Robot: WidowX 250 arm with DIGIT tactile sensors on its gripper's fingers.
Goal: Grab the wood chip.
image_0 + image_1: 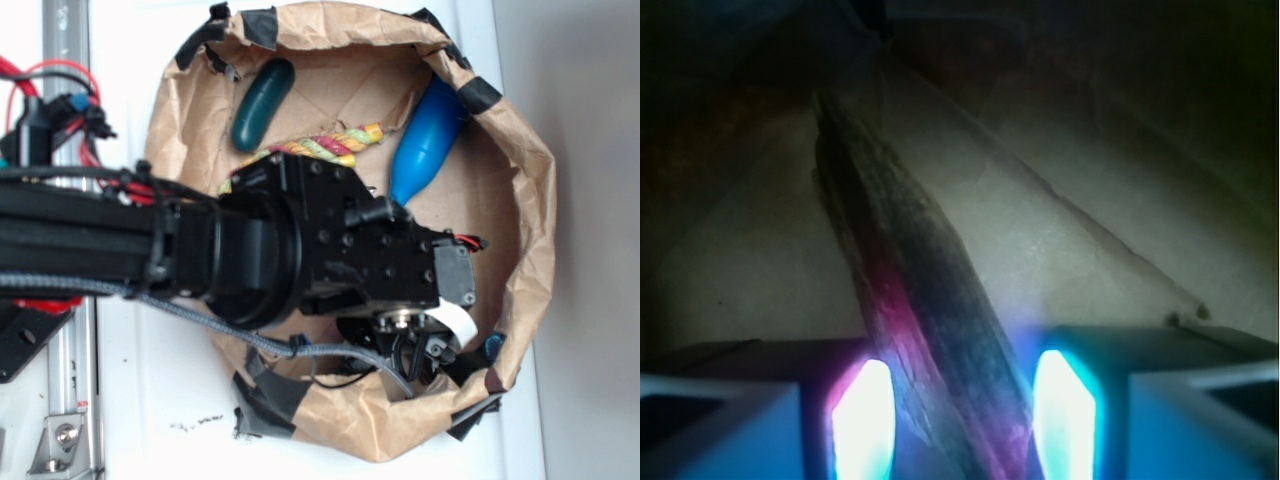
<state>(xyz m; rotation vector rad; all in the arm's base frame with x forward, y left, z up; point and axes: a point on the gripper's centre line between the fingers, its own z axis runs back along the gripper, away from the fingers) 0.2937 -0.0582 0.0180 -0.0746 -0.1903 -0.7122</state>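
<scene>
In the wrist view, the gripper (962, 420) is sitting at the very bottom of the frame, its two glowing fingertips (862, 420) standing apart with a gap between them. The wood chip (910, 290) is lying in that gap, a long dark sliver with lengthwise grain, running from between the tips up and away toward the upper left; whether the pads are pressing on it or only flanking it cannot be told. The chip is resting on the creased brown paper floor (1060, 200), which is fading into shadow farther off. In the exterior view, the black arm (300, 250) is reaching in from the left and covering the middle of the paper bag (530, 200), whose rolled rim is patched with black tape (262, 27); the chip itself is hidden under the arm there. Beyond the arm, a braided rope (330, 145) is lying inside the bag, with a blue bottle (428, 140) to one side and a dark green capsule (262, 102) to the other.
</scene>
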